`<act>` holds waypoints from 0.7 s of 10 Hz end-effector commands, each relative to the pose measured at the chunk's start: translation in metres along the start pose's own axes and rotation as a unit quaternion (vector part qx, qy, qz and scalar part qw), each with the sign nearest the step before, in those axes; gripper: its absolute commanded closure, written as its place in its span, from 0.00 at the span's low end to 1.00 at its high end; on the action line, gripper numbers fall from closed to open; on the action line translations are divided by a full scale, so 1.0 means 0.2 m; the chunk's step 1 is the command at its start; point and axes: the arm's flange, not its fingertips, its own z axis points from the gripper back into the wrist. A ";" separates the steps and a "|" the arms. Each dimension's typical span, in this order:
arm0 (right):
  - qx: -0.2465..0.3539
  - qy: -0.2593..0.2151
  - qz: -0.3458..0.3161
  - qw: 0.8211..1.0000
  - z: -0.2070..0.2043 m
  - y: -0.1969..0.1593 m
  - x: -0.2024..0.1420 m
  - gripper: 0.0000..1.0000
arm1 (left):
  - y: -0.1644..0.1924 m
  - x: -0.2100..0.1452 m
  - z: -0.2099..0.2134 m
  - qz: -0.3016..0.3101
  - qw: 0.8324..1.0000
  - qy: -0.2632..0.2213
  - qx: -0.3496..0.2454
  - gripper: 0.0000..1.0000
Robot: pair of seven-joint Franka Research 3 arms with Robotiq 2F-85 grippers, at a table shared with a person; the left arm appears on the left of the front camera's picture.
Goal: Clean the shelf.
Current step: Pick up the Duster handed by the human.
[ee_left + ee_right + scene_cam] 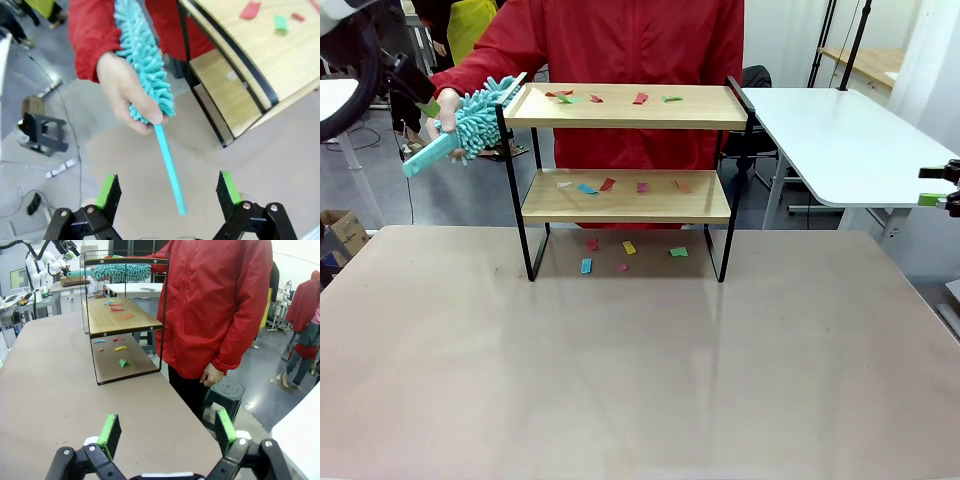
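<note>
The shelf (620, 195) stands at the far middle of the table, with coloured paper scraps (640, 98) on its top board, more on the lower board and on the table beneath it. A person in red holds a teal fluffy duster (475, 115) at the shelf's left end. In the left wrist view the person's hand (125, 95) grips the duster (145, 60), and its thin handle points down between my left gripper's (167, 192) open fingers, touching neither pad. My right gripper (167, 435) is open and holds nothing, off the table's right side (938, 187).
The brown table (640, 380) has wide free room in front of the shelf. A white table (840, 140) stands at the back right. A cardboard box (340, 235) sits on the floor at left, and a dark stool (227, 390) stands by the person's legs.
</note>
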 end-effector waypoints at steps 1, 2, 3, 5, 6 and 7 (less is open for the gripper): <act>0.001 0.000 0.002 1.000 -0.01 0.00 0.01 0.00 | 0.02 -0.06 -0.10 0.041 0.999 -0.004 0.006 0.00; 0.001 0.000 0.002 1.000 -0.01 0.00 0.01 0.00 | 0.03 -0.09 -0.15 0.058 0.998 0.003 0.005 0.00; 0.001 0.000 0.002 1.000 -0.01 0.00 0.01 0.00 | 0.03 -0.13 -0.18 0.065 0.998 0.007 0.007 0.00; 0.001 0.000 0.002 1.000 -0.01 0.00 0.01 0.00 | 0.02 -0.19 -0.25 0.086 0.996 0.019 0.000 0.00; 0.001 0.000 0.002 1.000 -0.01 0.00 0.01 0.00 | 0.02 -0.21 -0.28 0.096 0.995 0.027 -0.003 0.00; 0.001 0.000 0.002 1.000 -0.01 0.00 0.01 0.00 | 0.03 -0.24 -0.30 0.102 0.994 0.038 0.000 0.00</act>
